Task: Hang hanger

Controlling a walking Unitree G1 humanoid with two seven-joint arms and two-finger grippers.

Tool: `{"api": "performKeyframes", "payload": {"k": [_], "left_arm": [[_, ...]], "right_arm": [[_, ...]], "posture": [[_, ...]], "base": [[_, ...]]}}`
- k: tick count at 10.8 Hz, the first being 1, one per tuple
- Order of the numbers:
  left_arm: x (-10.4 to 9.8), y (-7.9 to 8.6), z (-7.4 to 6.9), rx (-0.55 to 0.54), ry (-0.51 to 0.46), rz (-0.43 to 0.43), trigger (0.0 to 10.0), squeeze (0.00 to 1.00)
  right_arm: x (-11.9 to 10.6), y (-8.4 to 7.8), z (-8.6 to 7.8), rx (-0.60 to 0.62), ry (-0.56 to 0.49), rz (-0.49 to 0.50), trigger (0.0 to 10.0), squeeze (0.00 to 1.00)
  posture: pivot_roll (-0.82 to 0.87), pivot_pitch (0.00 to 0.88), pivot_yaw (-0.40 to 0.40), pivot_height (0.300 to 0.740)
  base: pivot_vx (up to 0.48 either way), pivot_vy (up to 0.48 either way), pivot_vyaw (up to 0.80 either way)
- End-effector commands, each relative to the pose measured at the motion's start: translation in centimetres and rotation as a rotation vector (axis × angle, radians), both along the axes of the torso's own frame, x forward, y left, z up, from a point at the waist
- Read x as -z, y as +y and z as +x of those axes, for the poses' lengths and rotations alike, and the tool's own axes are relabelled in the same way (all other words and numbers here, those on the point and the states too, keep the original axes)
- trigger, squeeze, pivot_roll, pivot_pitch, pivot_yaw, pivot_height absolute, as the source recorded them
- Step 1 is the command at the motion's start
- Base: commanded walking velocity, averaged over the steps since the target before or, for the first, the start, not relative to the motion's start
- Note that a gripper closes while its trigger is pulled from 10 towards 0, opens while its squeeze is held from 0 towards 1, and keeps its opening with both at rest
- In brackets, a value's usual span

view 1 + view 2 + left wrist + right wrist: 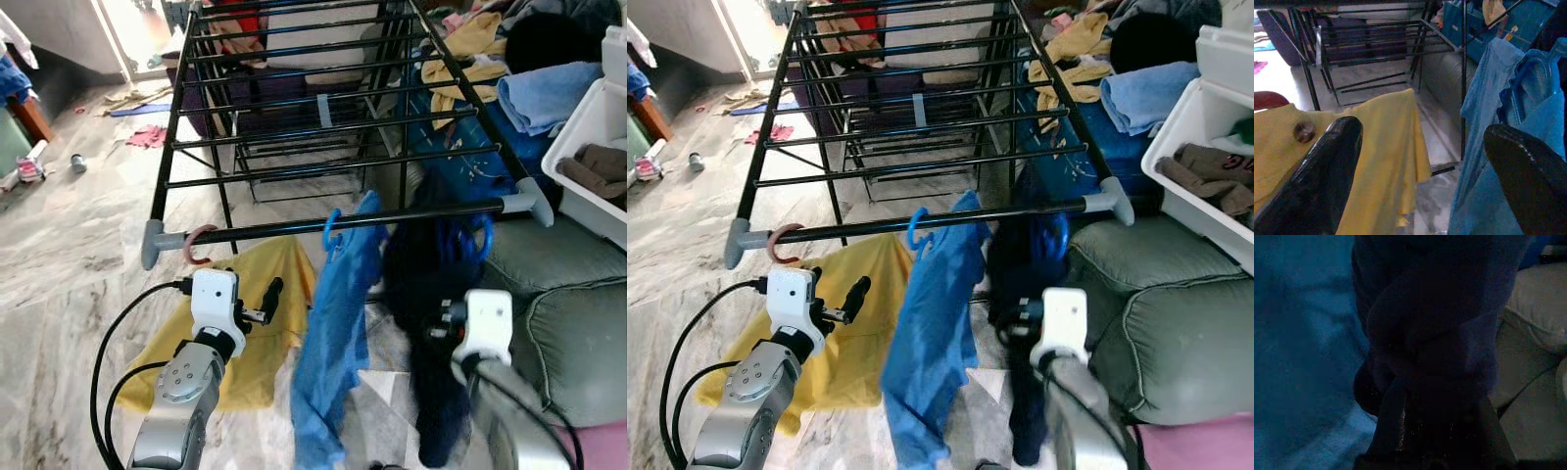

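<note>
The hanger (460,240) carrying a dark navy garment (431,323) is at the front rail (323,227) of the black drying rack (294,108), just ahead of and above my right pincer (446,323). Its blue loops are showing against the cloth by the rail, but I cannot tell whether the hook is fully seated. My right pincer is pressing into the dark fabric, which is wrapping around its fingers in the right wrist view; I cannot tell whether they are gripping the cloth or parted. I judge I am holding the garment up and bringing its hook to the rail.

Just beside it, toward my left arm, a light blue shirt (338,333) is hanging from a blue hook (331,233) on the same rail. Beyond that, a yellow shirt (250,323) is hanging from a pink hook (201,245) near the rail's grey end cap (152,245).

My left pincer (263,304) is hovering with its fingers (1327,171) spread wide and holding nothing, in front of the yellow shirt.

Room is tight: a grey sofa (558,333) is crowding my right side, with a white bin (588,137) above it. Open floor (69,245) is lying off to my left.
</note>
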State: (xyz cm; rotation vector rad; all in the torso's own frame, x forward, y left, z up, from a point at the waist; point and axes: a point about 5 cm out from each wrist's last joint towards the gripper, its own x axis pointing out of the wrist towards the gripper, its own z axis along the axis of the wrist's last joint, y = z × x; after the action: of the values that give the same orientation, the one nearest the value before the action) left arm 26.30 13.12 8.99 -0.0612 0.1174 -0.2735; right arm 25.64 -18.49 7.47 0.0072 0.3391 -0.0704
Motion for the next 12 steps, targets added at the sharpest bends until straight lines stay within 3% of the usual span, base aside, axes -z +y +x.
{"api": "performKeyframes", "payload": {"k": [1,4,7,12], "left_arm": [[0.0,0.3,0.0,0.002,0.006,0.005,10.0,0.00],[-0.1,0.3,0.1,0.006,0.007,0.009,10.0,0.00],[-0.1,0.4,0.1,-0.002,0.008,0.008,10.0,0.00],[0.0,0.3,0.1,0.004,0.012,0.009,10.0,0.00]], "right_arm": [[-0.5,0.0,0.4,0.000,-0.018,0.014,10.0,0.00],[-1.0,-0.1,2.6,-0.104,0.050,0.014,10.0,0.00],[-2.8,-0.4,4.4,-0.174,0.022,-0.010,10.0,0.00],[-2.1,-1.0,5.7,-0.183,0.153,0.032,10.0,0.00]], "posture": [[-0.08,0.067,0.069,0.740],[-0.07,0.065,0.070,0.740],[-0.07,0.065,0.069,0.740],[-0.07,0.068,0.075,0.740]], "base": [[0.000,0.000,0.00],[0.000,0.000,0.00],[0.000,0.000,0.00],[0.000,0.000,0.00]]}}
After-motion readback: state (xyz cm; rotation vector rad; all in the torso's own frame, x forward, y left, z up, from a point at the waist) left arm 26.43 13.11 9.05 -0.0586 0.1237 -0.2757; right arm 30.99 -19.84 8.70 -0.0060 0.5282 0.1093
